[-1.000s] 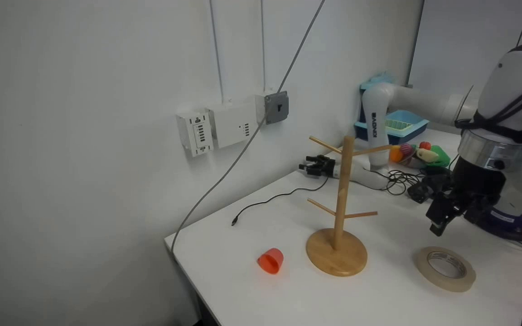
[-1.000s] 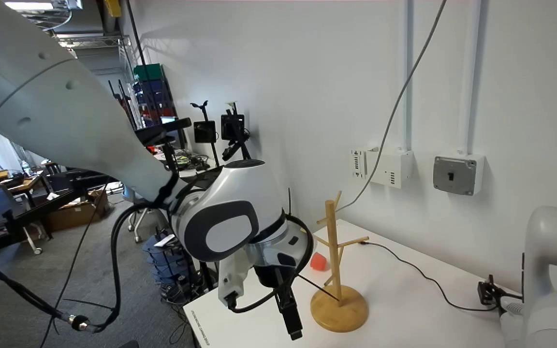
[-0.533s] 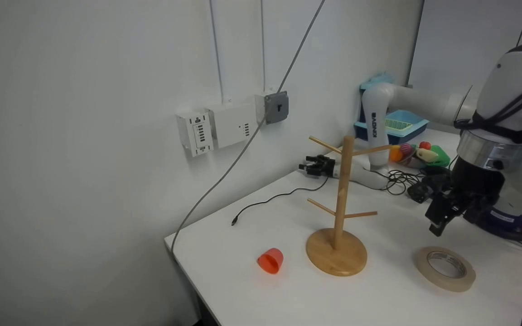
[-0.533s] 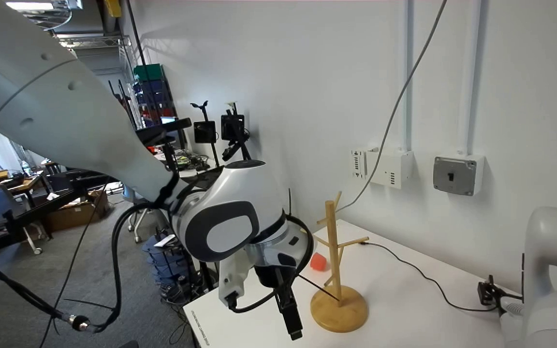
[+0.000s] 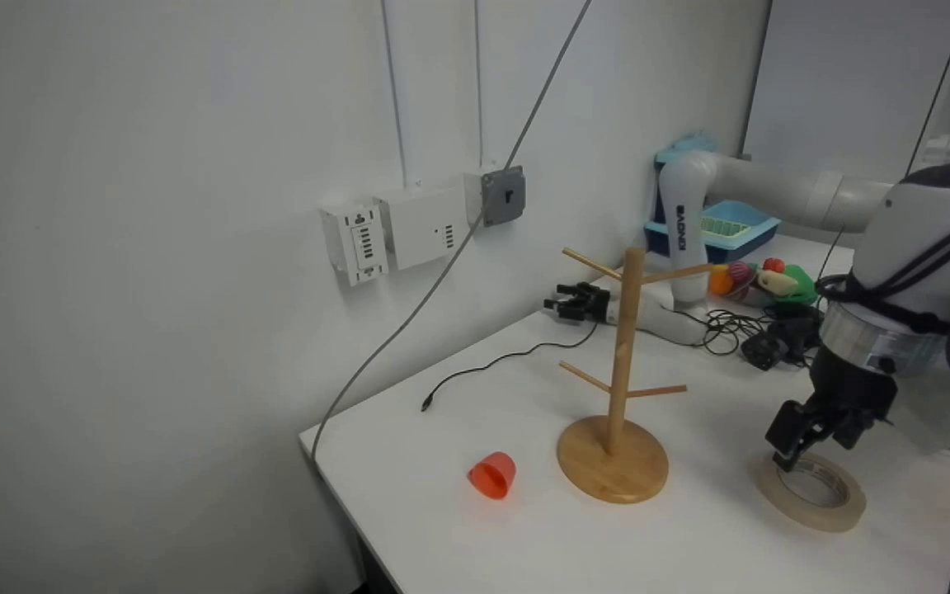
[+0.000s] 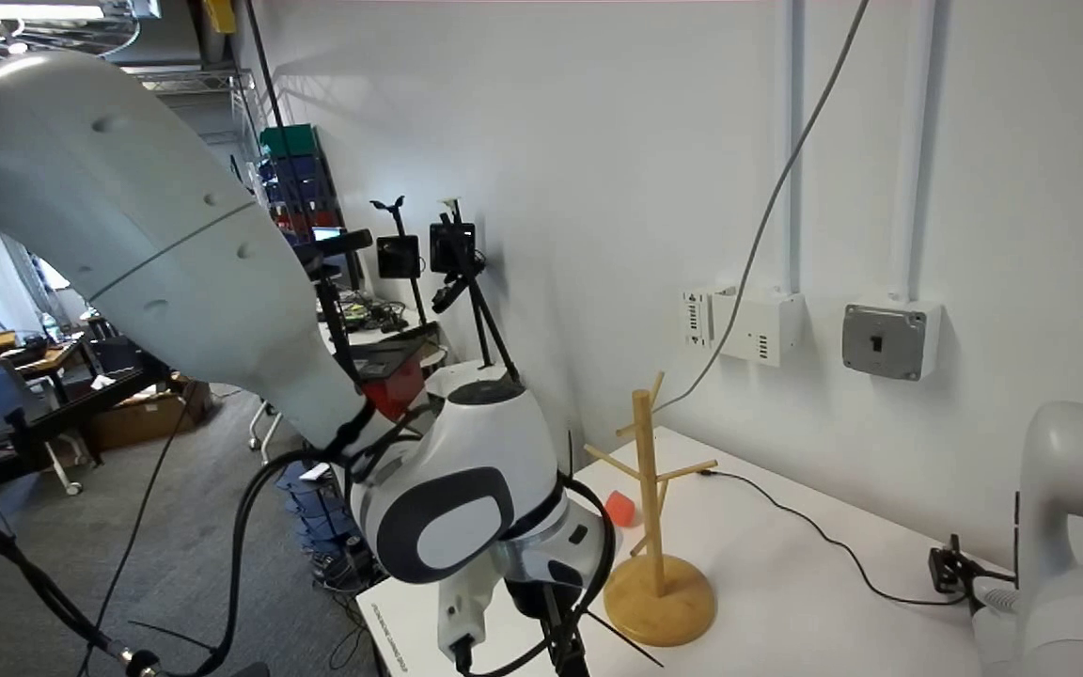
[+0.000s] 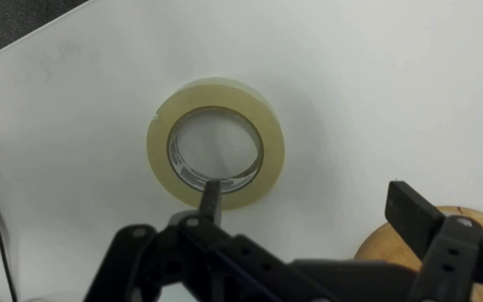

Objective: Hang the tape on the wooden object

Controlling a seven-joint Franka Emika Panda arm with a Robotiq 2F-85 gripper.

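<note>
The tape [image 5: 823, 518], a flat beige ring, lies on the white table; it also shows in the wrist view [image 7: 273, 147]. The wooden object [image 5: 622, 363] stands upright beside it, its pegs bare; it also shows in an exterior view [image 6: 651, 512], and part of its base in the wrist view [image 7: 380, 247]. My gripper [image 5: 813, 450] is low over the tape's far side. In the wrist view the gripper [image 7: 304, 184] is open, nothing between its fingers. One fingertip overlaps the tape's rim; contact cannot be told. In an exterior view the gripper [image 6: 572, 649] is partly cut off, the tape out of view.
An orange-red cup [image 5: 493, 476] lies on the table beyond the wooden stand. A second white arm [image 5: 685, 223] stands at the back with a black cable [image 5: 508, 356] and a blue bin [image 5: 731, 235]. The table edge [image 7: 32, 32] shows in the wrist view.
My arm and gripper have come down toward the tape during the last half second; before that they hardly moved. The tape and the wooden object have not moved.
</note>
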